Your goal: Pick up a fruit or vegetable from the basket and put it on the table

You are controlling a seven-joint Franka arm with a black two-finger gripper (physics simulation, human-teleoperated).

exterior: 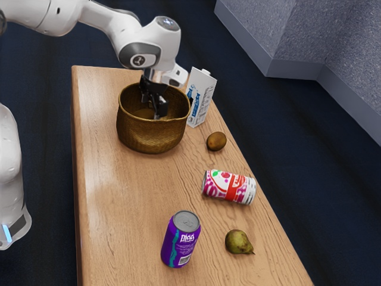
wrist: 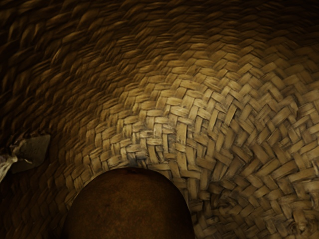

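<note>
1. The brown fruit is in the basket, just under my gripper.
2. I reach down inside the basket; whether I am open or clamped, I cannot tell.
3. Near me, outside it, a carton stands.
4. Farther from me on the table: kiwi, then lying can.
5. Farthest: pear and upright purple can.

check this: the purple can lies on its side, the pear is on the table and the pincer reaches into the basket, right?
Not quite: the exterior view shows the purple can standing upright. The pear is on the table and the pincer reaches into the basket.
</note>
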